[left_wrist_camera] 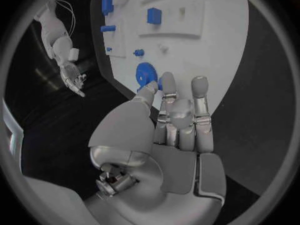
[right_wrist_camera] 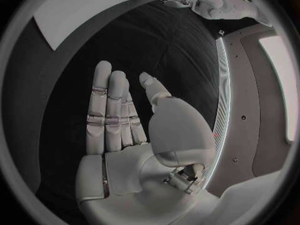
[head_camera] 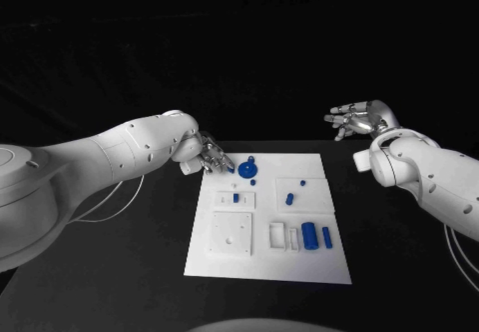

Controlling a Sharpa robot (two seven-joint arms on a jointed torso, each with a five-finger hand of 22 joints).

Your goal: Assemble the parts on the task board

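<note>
Hovering my left robot hand (head_camera: 210,156), fingers closed on a small blue piece, just beside the blue gear (head_camera: 248,168) lying near the task board (head_camera: 269,270)'s far edge, I risk nudging it off its spot, while my right robot hand (head_camera: 357,117) idles open.

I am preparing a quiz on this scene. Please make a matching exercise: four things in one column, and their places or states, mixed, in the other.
Things:
1. left hand
2. right hand
3. blue gear
4. blue cylinder

Places or states:
A. open, off the board, over black table
B. near task board's front edge
C. hovering at board's far left corner
D. on the board, beside left hand

Pairs: 1-C, 2-A, 3-D, 4-B
</note>
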